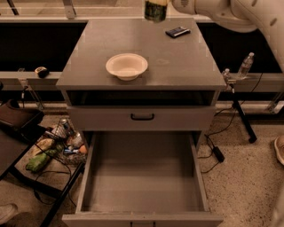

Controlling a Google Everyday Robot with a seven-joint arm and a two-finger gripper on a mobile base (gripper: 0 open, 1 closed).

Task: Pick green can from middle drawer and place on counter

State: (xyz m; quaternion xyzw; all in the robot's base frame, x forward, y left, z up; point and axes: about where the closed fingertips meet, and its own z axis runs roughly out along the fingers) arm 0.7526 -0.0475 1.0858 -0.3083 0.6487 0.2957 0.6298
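Gray table [177, 62] is carrying a white bowl [127, 66]; green can [156, 11] is hanging over its back edge w/ my claw [166, 3] beside it, grip: holding it. Middle drawer [142, 177] is sitting open.

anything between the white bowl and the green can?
Only bare counter, in the camera view; the green can is at the top edge, gripper beside it.
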